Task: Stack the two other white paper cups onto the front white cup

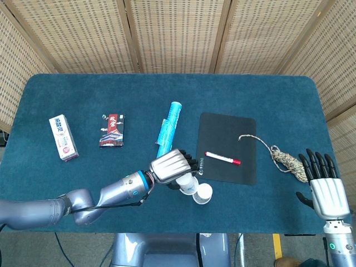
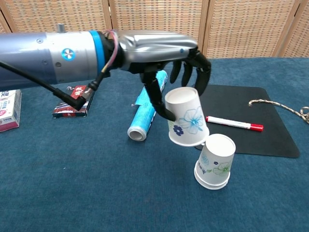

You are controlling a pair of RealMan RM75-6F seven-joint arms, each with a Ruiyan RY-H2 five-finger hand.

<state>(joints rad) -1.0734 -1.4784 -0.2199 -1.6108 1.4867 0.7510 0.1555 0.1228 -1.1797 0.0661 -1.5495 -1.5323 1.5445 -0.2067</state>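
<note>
An upside-down white paper cup point(image 2: 215, 162) with green flowers stands near the table's front edge, also visible from above point(image 1: 203, 193). My left hand point(image 2: 161, 50) grips a second white cup point(image 2: 186, 118) with blue flowers. That cup hangs upside down and slightly tilted, just left of and above the standing cup, and their sides almost touch. In the head view the left hand point(image 1: 169, 166) covers part of the held cup point(image 1: 188, 184). My right hand point(image 1: 324, 188) stays open and holds nothing at the front right edge of the table.
A blue roll point(image 2: 147, 108) lies behind the left hand. A black mat point(image 2: 241, 99) to the right carries a red-capped marker point(image 2: 235, 123). A rope point(image 1: 283, 157) lies across the mat's right edge. A card pack point(image 1: 113, 130) and a white box point(image 1: 62, 138) sit far left.
</note>
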